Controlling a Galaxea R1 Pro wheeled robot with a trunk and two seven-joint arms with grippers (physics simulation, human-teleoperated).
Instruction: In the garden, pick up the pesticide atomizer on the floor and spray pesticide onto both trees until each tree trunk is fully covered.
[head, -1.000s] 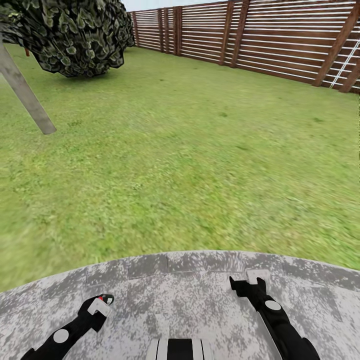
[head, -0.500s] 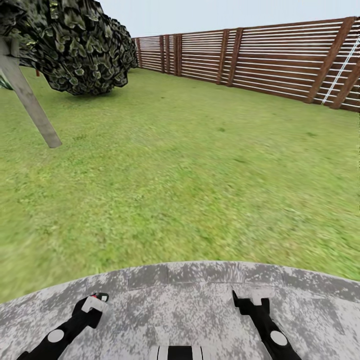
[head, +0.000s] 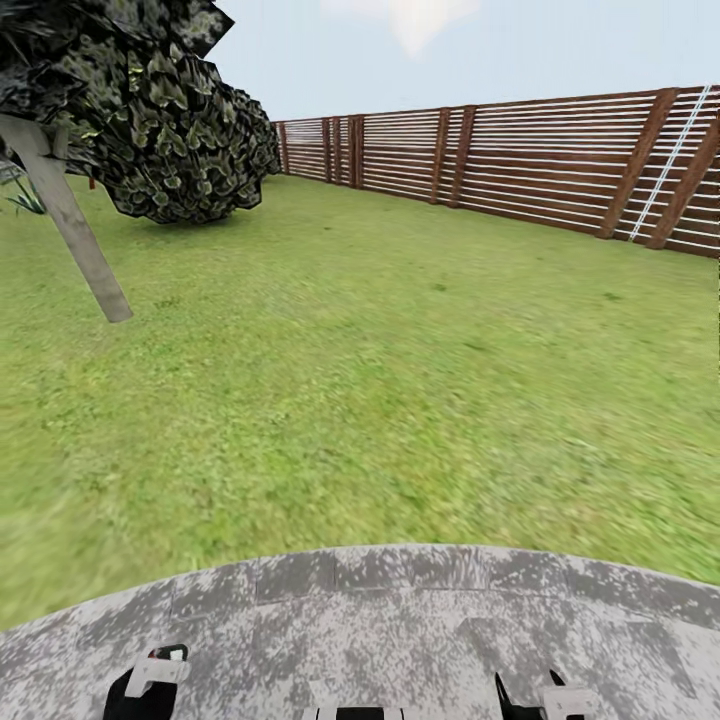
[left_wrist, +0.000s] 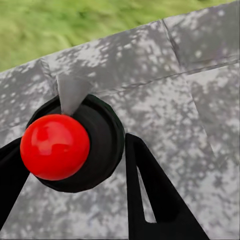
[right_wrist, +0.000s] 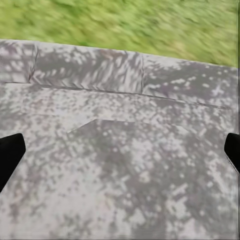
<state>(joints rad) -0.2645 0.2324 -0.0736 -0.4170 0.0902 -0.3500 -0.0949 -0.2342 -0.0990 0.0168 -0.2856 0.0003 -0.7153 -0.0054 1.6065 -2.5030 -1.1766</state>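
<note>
Atomizer in hand: my left gripper (left_wrist: 75, 165) is clamped round a black round-bodied pesticide atomizer with a glossy red ball top and a small grey nozzle (left_wrist: 70, 150), fingers either side of it, above the mottled grey paving stone (head: 400, 620). My right gripper (right_wrist: 120, 150) hangs spread wide, nothing between the tips.

Ahead, green grass lawn (head: 380, 380) runs to the brown horizontal-slat wooden fence (head: 540, 170). To my left stands a pale grey leaning trunk (head: 70, 230) under a dark-green angular leafy crown (head: 170, 130), well apart from me.

Judgement: pickup done; spraying looks wholly outstanding. No coating visible on that trunk. Second tree not located.
</note>
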